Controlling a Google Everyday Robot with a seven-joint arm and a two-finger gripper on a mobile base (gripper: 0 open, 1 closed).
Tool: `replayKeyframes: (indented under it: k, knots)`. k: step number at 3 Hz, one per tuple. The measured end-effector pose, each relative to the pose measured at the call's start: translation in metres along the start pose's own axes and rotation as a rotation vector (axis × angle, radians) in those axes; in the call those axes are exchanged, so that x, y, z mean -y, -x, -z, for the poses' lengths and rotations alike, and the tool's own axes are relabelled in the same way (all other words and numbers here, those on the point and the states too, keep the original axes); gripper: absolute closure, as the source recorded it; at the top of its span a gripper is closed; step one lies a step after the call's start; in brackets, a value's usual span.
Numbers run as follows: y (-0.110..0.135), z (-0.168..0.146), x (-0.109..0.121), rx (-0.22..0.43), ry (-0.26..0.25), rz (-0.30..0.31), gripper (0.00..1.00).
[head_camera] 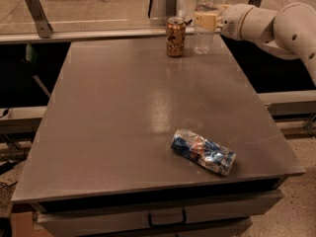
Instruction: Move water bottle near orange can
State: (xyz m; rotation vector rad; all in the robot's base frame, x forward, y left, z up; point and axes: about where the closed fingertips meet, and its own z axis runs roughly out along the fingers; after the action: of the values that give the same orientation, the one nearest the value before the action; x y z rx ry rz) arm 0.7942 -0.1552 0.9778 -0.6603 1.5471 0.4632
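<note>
The water bottle, clear with a white cap, stands upright at the table's far edge. It is just right of the orange can, with a small gap between them. My gripper reaches in from the right on a white arm. Its fingers are opening around the bottle's upper body at the label. The bottle's base looks to be resting on the table top.
A crushed blue, silver and red can lies on its side near the front right of the grey table. A metal rail and a glass panel run behind the table's far edge. A drawer handle shows below the front edge.
</note>
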Motion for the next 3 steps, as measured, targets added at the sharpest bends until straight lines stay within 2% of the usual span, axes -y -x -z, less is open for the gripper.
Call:
replayKeyframes:
  k: [3]
  knots:
    - [-0.029, -0.015, 0.006, -0.002, 0.043, 0.013, 0.05]
